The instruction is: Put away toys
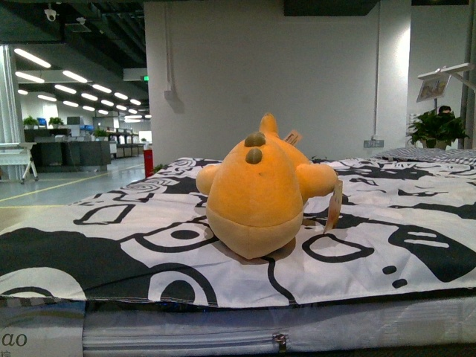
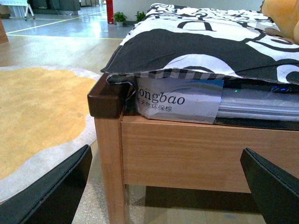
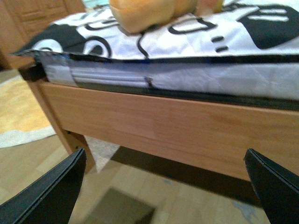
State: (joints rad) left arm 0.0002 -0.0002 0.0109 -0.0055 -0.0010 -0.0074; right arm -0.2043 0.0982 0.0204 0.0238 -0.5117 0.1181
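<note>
plush toy (image 3: 154, 11): blurred and cut off by the picture's edge in the right wrist view, only a corner shows in the left wrist view
mattress label (image 2: 177, 100): first letters hidden
toy tag (image 1: 334, 204): print too small to read

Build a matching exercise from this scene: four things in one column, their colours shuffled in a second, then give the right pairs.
Things:
1. plush toy
2. bedspread
3. bed frame
4. potted plant

Colours:
A. green
B. black and white
C. orange-yellow
D. brown wood

Pairs: 1-C, 2-B, 3-D, 4-A
</note>
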